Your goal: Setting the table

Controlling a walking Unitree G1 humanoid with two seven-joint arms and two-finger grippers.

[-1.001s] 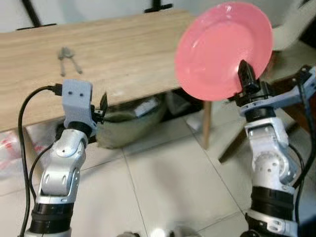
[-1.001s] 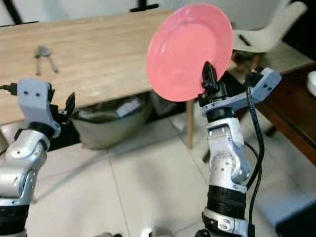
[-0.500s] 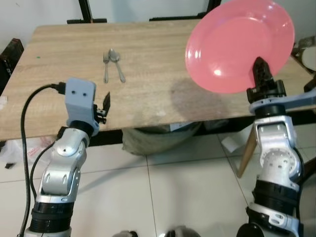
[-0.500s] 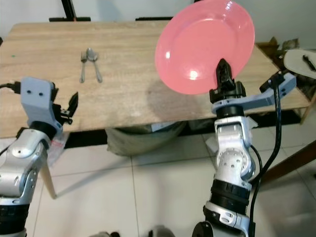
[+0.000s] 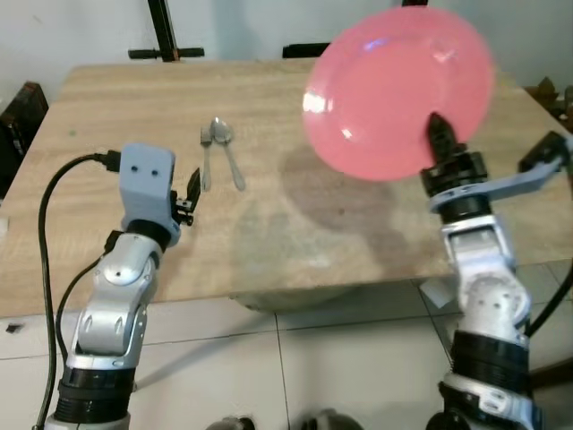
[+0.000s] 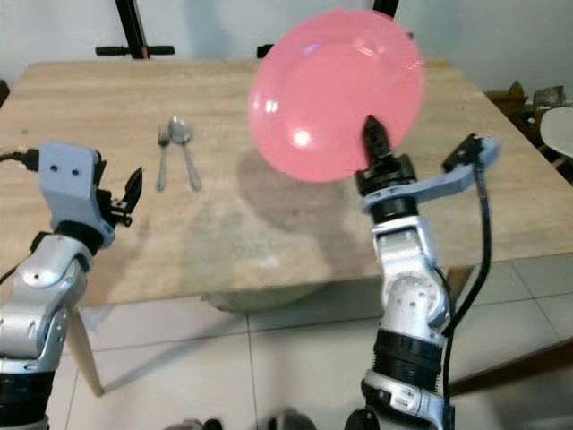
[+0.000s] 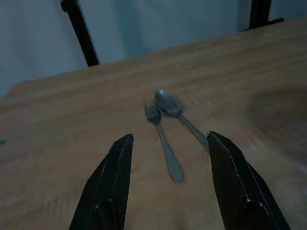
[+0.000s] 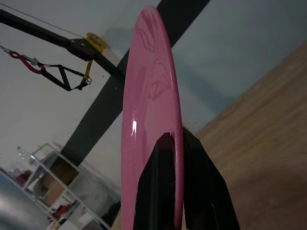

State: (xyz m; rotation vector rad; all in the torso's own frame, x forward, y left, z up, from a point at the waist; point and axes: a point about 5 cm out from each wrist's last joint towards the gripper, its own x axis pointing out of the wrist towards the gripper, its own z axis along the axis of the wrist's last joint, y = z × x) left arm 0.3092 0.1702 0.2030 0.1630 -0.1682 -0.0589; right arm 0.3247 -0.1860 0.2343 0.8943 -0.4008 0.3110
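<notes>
Plate (image 5: 398, 94) rides high over the table (image 5: 295, 224) now, pinched by its rim in the right gripper (image 5: 437, 134), closer than a moment ago. Fork (image 5: 206, 152) and spoon (image 5: 226, 152) wait left; left gripper (image 7: 168, 177) hangs wide, empty. Placement looks next.

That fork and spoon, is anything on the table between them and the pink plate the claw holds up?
No: bare wooden table separates fork, spoon and plate, per both eye views.
</notes>
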